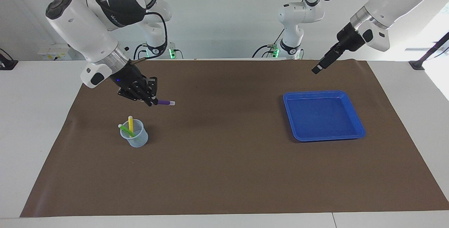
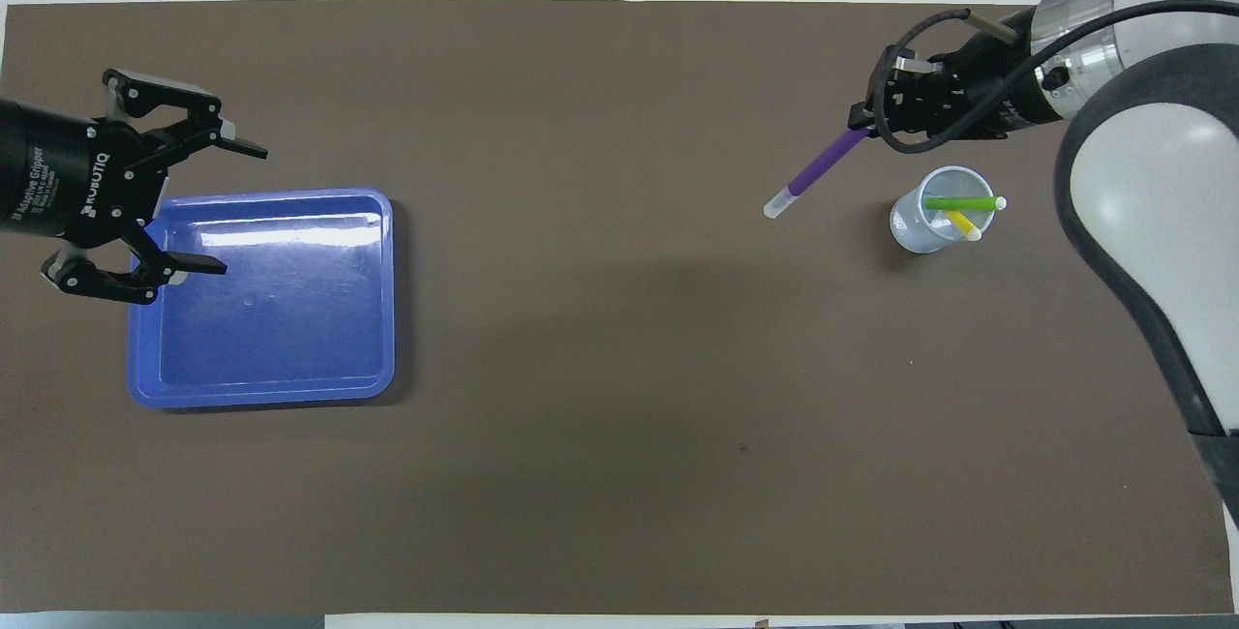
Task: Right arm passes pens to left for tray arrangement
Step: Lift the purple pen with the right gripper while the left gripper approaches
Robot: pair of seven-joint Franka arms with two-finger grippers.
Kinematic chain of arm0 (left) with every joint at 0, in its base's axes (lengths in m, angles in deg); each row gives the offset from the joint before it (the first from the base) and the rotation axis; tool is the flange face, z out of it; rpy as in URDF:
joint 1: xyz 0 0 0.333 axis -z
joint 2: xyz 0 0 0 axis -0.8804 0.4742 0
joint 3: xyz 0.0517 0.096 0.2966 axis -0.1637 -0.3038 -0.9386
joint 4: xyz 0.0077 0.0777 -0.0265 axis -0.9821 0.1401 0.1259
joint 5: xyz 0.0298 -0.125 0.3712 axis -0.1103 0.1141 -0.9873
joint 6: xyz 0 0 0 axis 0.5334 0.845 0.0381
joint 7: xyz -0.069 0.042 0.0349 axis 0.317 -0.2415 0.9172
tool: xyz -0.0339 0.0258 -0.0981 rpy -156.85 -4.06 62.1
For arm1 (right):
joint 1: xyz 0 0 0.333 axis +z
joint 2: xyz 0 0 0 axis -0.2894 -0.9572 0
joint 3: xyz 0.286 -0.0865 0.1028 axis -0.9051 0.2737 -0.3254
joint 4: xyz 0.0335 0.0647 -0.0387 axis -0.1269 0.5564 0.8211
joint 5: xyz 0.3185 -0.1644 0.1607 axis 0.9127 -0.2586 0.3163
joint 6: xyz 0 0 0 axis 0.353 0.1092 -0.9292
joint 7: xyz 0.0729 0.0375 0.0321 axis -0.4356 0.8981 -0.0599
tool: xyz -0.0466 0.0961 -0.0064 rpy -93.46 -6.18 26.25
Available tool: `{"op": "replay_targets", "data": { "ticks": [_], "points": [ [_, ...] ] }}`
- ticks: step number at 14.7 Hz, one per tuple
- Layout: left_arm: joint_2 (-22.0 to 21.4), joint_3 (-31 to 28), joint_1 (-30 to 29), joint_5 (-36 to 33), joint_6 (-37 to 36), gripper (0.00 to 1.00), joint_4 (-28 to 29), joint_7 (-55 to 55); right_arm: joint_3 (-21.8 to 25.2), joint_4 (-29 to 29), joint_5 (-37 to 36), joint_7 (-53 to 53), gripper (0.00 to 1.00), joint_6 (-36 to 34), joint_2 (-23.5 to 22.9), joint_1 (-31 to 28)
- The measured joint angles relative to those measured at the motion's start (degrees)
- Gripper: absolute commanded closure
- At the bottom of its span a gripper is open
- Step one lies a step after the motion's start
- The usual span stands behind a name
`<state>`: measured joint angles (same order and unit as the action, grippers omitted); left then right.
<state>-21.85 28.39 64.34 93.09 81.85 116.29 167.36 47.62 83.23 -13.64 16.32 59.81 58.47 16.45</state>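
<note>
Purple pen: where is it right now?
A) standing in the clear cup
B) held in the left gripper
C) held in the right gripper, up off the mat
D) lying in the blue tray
C: the right gripper is shut on the purple pen, its pale cap end pointing toward the tray; only the green and yellow pens stand in the cup.

The tray lay on the mat toward the left arm's end of the surface. The cup stood well apart toward the right arm's end, two pens leaning in it. A third pen hung above the mat near the cup.
</note>
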Motion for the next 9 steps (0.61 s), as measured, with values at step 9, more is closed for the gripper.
{"op": "replay_targets", "data": {
  "ticks": [9],
  "points": [
    [0.06,0.34,10.39,-1.12,19.21,0.00,4.00,30.75,-8.40,0.05,4.60,23.83,1.00,8.25,-0.08,3.14]
  ]
}}
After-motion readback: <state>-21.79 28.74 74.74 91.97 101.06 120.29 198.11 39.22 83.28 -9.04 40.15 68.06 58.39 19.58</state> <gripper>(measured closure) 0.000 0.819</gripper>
